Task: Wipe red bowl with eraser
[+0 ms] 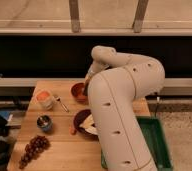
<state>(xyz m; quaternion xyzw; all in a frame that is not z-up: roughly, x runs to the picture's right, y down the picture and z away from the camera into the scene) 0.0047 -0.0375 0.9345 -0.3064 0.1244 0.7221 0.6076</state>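
The red bowl point(77, 92) is small, round and orange-red, and stands on the wooden table point(59, 145) near its far edge. My gripper point(87, 84) hangs at the end of the big white arm point(124, 105), right at the bowl's right rim and reaching down into it. I cannot make out the eraser; it is hidden at the gripper. The arm covers the right part of the bowl.
A dark maroon bowl with pale yellow food point(83, 123) sits partly behind the arm. A clear cup with orange contents point(44, 98), a spoon point(63, 104), a small metal cup point(44, 122) and grapes point(33, 149) lie to the left. A green bin point(157, 142) stands at the right.
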